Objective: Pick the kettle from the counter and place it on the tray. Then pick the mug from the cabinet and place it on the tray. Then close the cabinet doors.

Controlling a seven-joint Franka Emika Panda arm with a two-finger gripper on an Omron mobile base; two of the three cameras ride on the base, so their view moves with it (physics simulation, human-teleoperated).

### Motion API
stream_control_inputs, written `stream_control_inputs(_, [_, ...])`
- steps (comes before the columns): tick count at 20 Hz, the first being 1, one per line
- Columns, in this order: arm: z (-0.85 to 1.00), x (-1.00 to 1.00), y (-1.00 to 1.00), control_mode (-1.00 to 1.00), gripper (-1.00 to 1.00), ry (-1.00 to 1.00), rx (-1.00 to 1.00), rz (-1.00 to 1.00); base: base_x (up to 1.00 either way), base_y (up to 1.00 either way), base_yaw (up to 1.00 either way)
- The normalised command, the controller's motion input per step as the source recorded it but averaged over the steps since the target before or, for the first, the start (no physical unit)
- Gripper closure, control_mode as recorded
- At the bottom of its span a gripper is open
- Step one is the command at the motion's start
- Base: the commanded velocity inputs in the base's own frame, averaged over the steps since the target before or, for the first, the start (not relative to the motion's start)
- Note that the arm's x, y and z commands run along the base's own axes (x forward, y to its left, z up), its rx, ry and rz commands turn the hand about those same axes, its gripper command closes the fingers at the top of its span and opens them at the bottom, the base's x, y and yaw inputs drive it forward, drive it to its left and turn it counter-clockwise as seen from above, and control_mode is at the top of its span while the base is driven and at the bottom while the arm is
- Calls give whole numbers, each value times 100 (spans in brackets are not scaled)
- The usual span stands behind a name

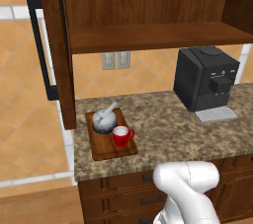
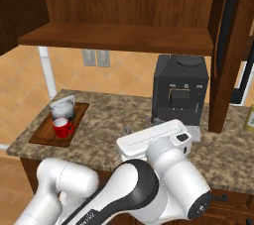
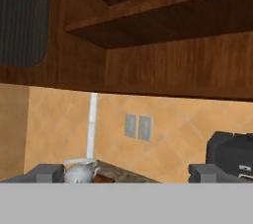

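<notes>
Below the spread end effector [image 3: 126, 172], kettle [image 3: 79, 172] sits lower-left, nothing gripped.

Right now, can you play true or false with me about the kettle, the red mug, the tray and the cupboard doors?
1. The kettle sits on the tray. True.
2. The mug is up on the cabinet shelf. False: it stands on the tray, beside the kettle.
3. The cabinet doors are shut. False: they stand open, and the shelf inside shows.
4. A black coffee machine stands on the counter. True.
5. The hand is squeezing the mug. False: its fingers are spread wide, with nothing between them.
</notes>
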Motion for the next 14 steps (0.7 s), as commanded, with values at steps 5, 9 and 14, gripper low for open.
stream_control_inputs(5, [0,0,-68,-100,-100,-3,2,0,0,0,0])
stream_control_inputs(9, [-8,0,-60,-100,-100,-4,4,0,0,0,0])
stream_control_inputs(14, [-8,0,-56,-100,-100,-11,7,0,0,0,0])
